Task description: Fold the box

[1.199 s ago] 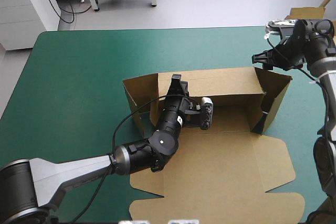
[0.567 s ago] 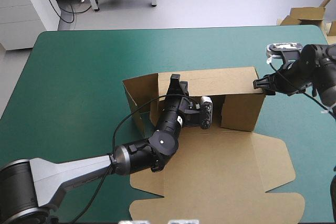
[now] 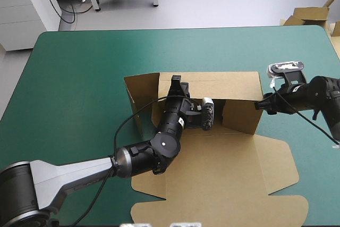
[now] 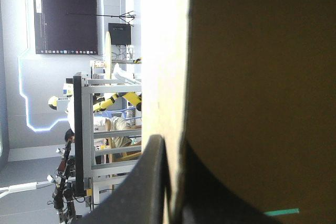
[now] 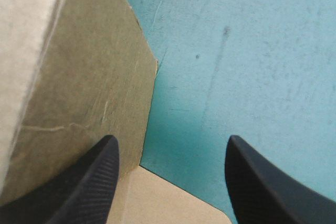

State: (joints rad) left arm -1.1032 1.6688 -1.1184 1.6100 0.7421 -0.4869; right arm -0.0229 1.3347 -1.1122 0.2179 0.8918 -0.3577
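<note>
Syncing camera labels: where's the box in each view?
High: box mid-table, walls up, lid flat toward the near edge.
Left wrist: box sheet clamped in the left gripper, filling the view ahead.
Right wrist: box wall beside the open right gripper.
Shared: teal-green cover, in all three.

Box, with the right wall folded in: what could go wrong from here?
1. The right end effector is open and only presses the right wall of the box from outside; if it backs off, the wall may swing out.
2. The left end effector, shut on the back wall, is all that seems to hold it upright; a slip could drop it.
</note>
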